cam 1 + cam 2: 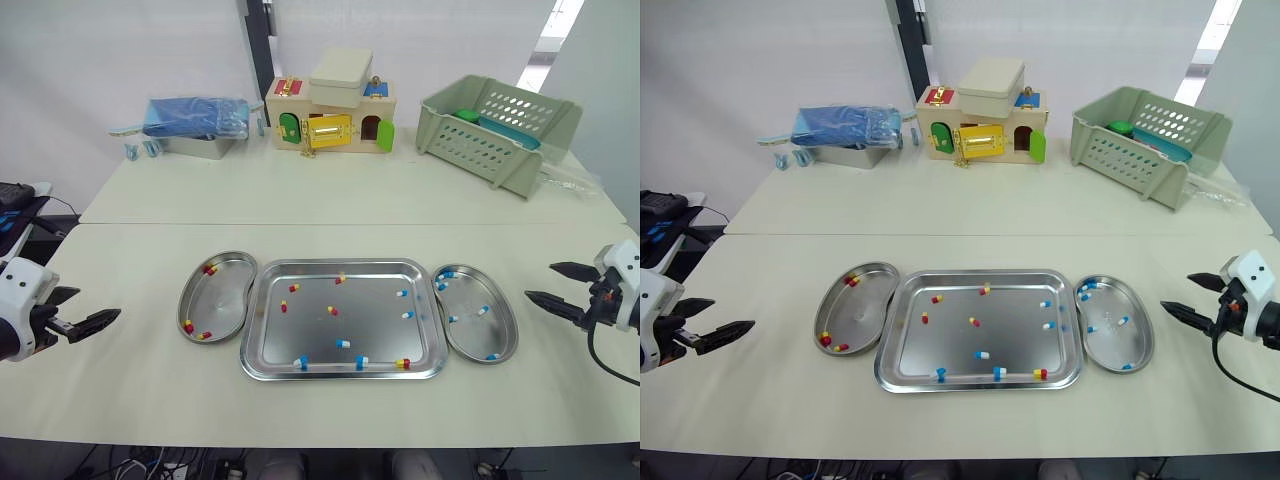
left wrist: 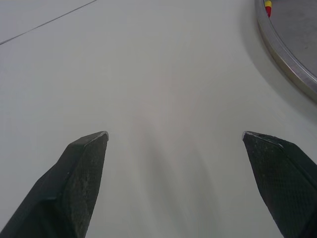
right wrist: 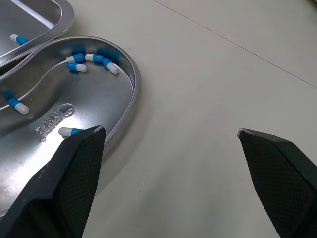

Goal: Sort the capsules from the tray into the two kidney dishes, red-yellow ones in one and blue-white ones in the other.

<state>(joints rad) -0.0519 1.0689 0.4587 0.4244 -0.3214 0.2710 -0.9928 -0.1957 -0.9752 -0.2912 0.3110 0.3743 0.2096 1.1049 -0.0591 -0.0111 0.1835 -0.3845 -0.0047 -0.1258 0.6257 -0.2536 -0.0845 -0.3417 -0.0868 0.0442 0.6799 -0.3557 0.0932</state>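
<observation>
Nearest, the left gripper (image 1: 100, 324) and right gripper (image 1: 540, 281) are hovering over the table (image 1: 330, 200) with jaws apart, at nine and three o'clock of the tray (image 1: 340, 375), well apart from it. Mixed capsules (image 1: 343, 343) are lying scattered in the tray, while red-yellow capsules (image 1: 210, 268) are sitting in the left kidney dish (image 1: 215, 300) just beside it at nine o'clock and blue-white capsules (image 1: 482, 310) in the right kidney dish (image 1: 480, 335) at three. Farther off, toward twelve o'clock, a wooden latch box (image 1: 330, 118) and a green basket (image 1: 498, 130) are standing

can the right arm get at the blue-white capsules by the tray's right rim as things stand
Probably yes. The right gripper, jaws open, sits just beyond the right kidney dish; only that low dish lies between it and the blue-white capsules in the tray.
</observation>
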